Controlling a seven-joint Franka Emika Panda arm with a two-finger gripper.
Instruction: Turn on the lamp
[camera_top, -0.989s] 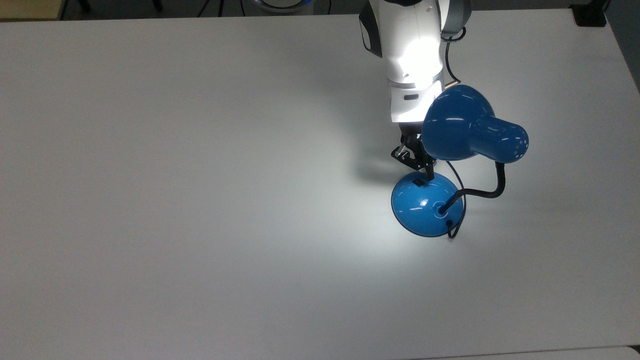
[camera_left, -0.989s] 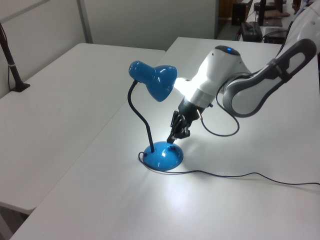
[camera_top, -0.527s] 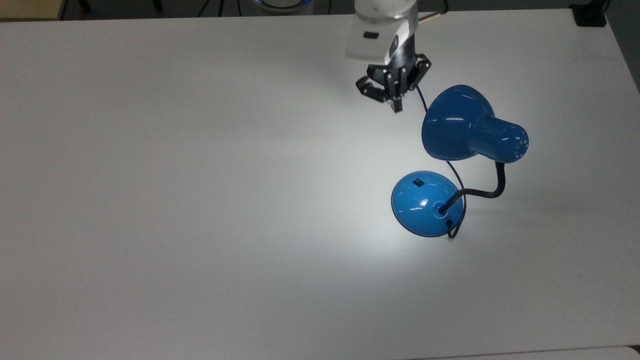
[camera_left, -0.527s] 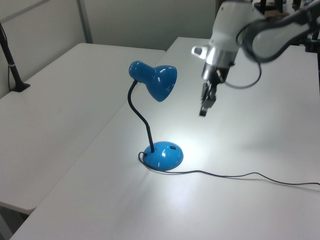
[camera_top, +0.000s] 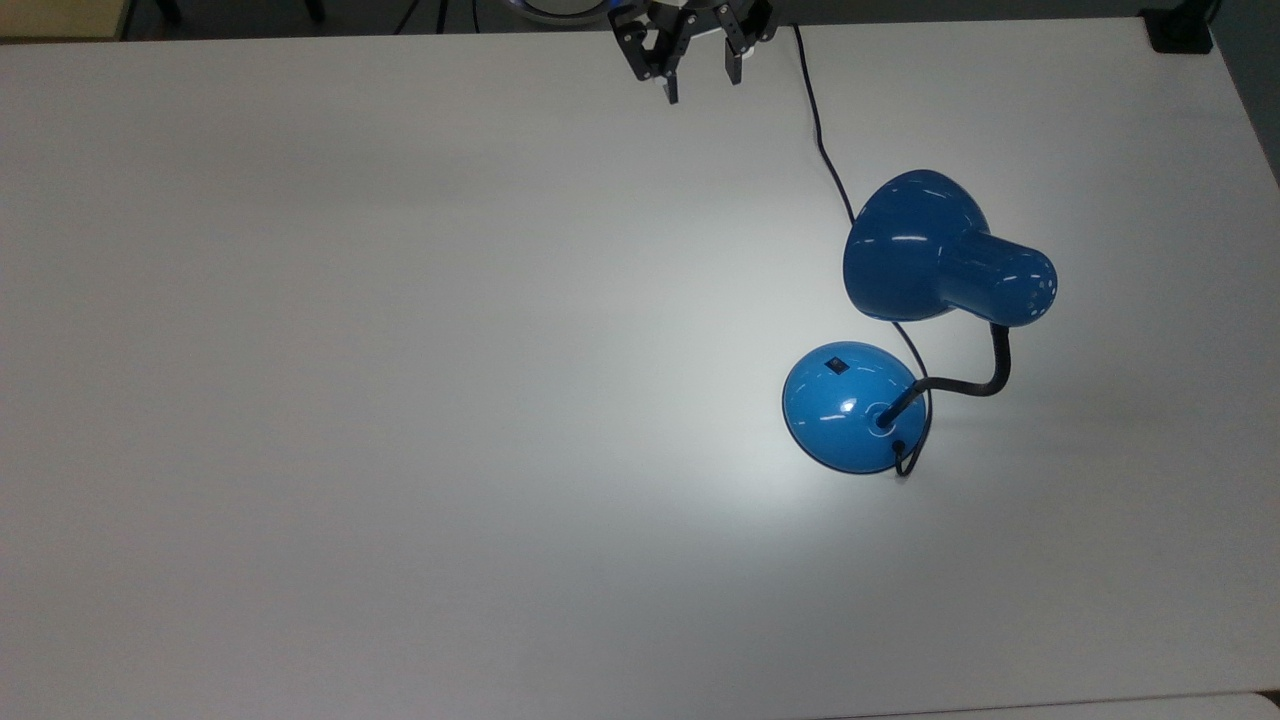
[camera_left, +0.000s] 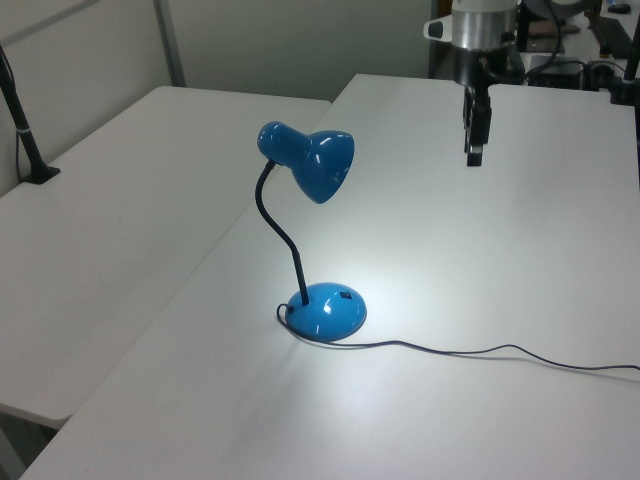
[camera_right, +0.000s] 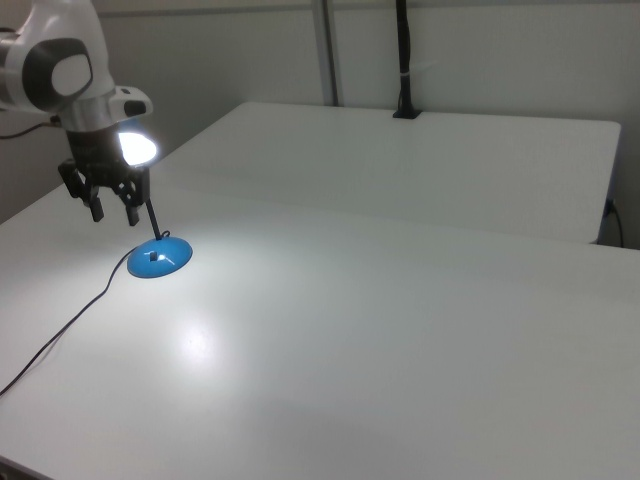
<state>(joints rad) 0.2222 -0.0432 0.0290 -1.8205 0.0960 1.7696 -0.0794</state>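
Pincer (camera_top: 700, 88) hangs with its fingers apart and nothing between them, above the white tabletop (camera_top: 400, 400). Well away from it, toward the top view's lower right, stands the lamp (camera_top: 900, 320), lit. Its glossy shade looks slippery, the gooseneck bendy; I'd press only the small black switch (camera_top: 835, 366) on the domed base.

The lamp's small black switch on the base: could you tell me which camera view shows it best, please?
The top view: the switch faces the camera on the blue base, unobstructed. The left view shows it as a small dark mark near the dome's top. In the right view it is a tiny speck.
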